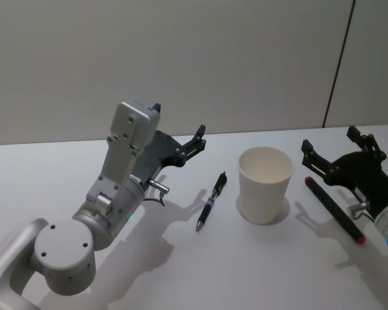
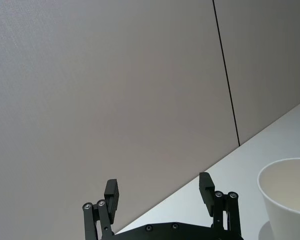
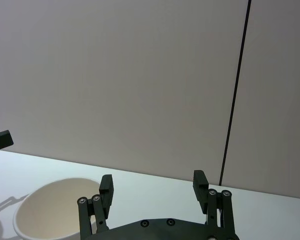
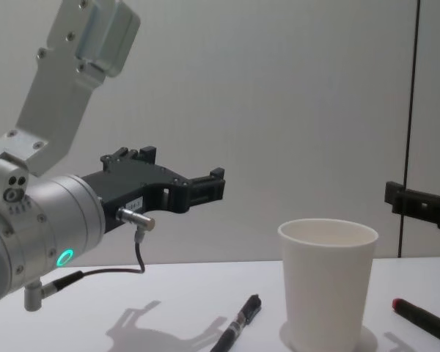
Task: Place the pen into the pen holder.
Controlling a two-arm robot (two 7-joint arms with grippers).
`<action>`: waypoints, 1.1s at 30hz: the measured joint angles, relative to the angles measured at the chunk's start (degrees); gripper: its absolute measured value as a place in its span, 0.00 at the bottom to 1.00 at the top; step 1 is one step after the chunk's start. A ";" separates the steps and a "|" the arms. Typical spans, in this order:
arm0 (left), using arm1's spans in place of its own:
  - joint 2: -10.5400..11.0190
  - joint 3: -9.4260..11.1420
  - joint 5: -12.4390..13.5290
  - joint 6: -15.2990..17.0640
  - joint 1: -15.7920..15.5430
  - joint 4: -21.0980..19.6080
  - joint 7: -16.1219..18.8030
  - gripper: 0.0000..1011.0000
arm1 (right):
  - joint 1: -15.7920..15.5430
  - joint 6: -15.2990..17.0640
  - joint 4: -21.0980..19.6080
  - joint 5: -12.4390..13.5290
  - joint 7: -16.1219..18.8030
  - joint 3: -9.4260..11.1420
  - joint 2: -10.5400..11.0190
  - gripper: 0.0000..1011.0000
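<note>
A black click pen (image 1: 211, 201) lies flat on the white table, just left of the pen holder (image 1: 265, 184), a white paper cup standing upright and empty. The chest view shows the pen (image 4: 238, 323) beside the cup (image 4: 328, 282). My left gripper (image 1: 179, 121) hangs open above the table, left of and behind the pen, holding nothing. Its fingers (image 2: 112, 192) spread wide in the left wrist view, with the cup (image 2: 287, 200) off to one side. My right gripper (image 1: 330, 139) stands open to the right of the cup, also holding nothing. The cup's rim (image 3: 55, 210) shows beyond the right gripper (image 3: 153, 182).
A black marker with red ends (image 1: 333, 210) lies on the table right of the cup, under the right gripper, and appears low in the chest view (image 4: 425, 319). A grey wall with a dark vertical seam (image 1: 339, 64) runs behind the table's far edge.
</note>
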 joint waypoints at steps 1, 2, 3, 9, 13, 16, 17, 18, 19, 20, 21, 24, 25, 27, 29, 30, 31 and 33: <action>0.00 0.00 0.00 0.00 0.00 0.00 0.00 0.99 | 0.00 0.00 0.00 0.00 0.00 0.00 0.00 0.99; 0.00 0.00 0.00 0.00 0.00 0.00 0.00 0.99 | 0.00 0.00 0.00 0.00 0.00 0.00 0.00 0.99; 0.00 0.00 0.00 0.00 0.00 0.00 0.00 0.99 | 0.00 0.00 0.00 0.00 0.00 0.00 0.00 0.99; 0.00 0.00 0.00 0.00 0.00 0.00 0.00 0.99 | 0.00 0.00 0.00 0.00 0.00 0.00 0.00 0.99; 0.00 0.00 0.00 0.00 0.00 0.00 0.00 0.99 | 0.00 0.00 0.00 0.00 0.00 0.00 0.00 0.99; 0.00 0.00 0.00 0.00 0.00 0.00 0.00 0.99 | 0.00 0.00 0.00 0.00 0.00 0.00 0.00 0.99; 0.00 0.00 0.00 0.00 0.00 0.00 0.00 0.99 | 0.00 0.00 0.00 0.00 0.00 0.00 0.00 0.99; 0.00 0.00 0.00 0.00 0.00 0.00 0.00 0.99 | 0.00 0.00 0.00 0.00 0.00 0.00 0.00 0.99; 0.00 0.00 0.00 0.00 0.00 0.00 0.00 0.99 | 0.00 0.00 0.00 0.00 0.00 0.00 0.00 0.99; 0.00 0.00 0.00 0.00 0.00 0.00 0.00 0.99 | 0.00 -0.01 0.00 0.00 0.00 0.00 0.00 0.99; 0.00 0.00 0.00 0.00 0.00 0.00 0.00 0.99 | 0.00 0.00 0.00 0.00 0.00 0.00 0.00 0.99; 0.00 0.00 0.00 0.00 0.00 0.00 0.00 0.99 | 0.00 0.00 0.00 0.00 0.00 0.00 0.00 0.99; 0.00 0.00 0.00 0.00 0.00 0.00 0.00 0.99 | 0.00 0.00 0.00 0.00 0.00 0.00 0.00 0.99; 0.00 0.00 0.00 0.00 0.00 0.00 0.00 0.99 | 0.00 0.00 0.00 0.00 0.00 0.00 0.00 0.99; 0.00 0.00 0.00 0.00 0.00 0.00 0.00 0.99 | 0.00 0.00 0.00 0.00 0.00 0.00 0.00 0.99; 0.00 0.00 0.00 0.00 0.00 0.00 0.00 0.99 | 0.00 0.00 0.00 0.00 0.00 0.00 0.00 0.99; 0.00 0.00 0.00 0.00 0.00 0.00 0.00 0.99 | 0.00 0.00 0.00 0.00 0.00 0.00 0.00 0.99; 0.00 0.00 0.00 0.00 0.00 0.00 0.00 0.99 | 0.00 0.00 0.00 0.00 0.00 0.00 0.00 0.99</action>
